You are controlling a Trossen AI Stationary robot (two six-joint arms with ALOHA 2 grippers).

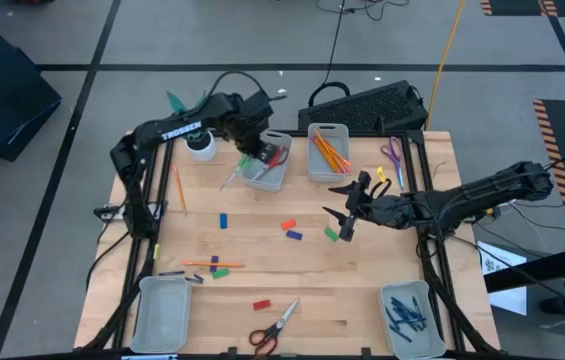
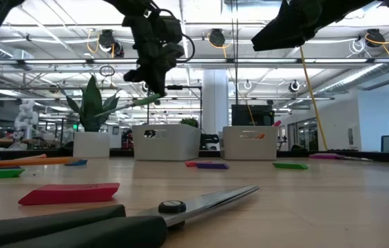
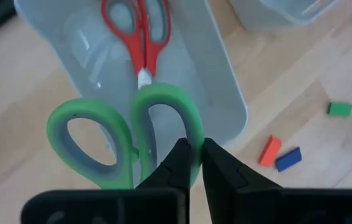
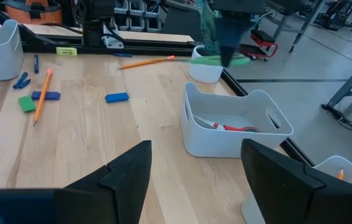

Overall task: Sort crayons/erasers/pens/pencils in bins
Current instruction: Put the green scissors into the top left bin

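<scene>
Scissors, green-handled (image 3: 123, 140), hung from the left gripper (image 3: 192, 163), pinched by one handle loop over a far bin (image 3: 222, 93). Rigid, blade-heavy, likely to swing. Right gripper (image 1: 347, 207) waited open mid-table.

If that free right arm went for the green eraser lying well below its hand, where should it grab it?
Probably from straight above. The green eraser lies flat on the bare table, a small block with nothing touching it, so the right hand, open well above it but pointing nearly sideways, could turn downward, drop down and pinch its two long sides across the narrow width.
</scene>
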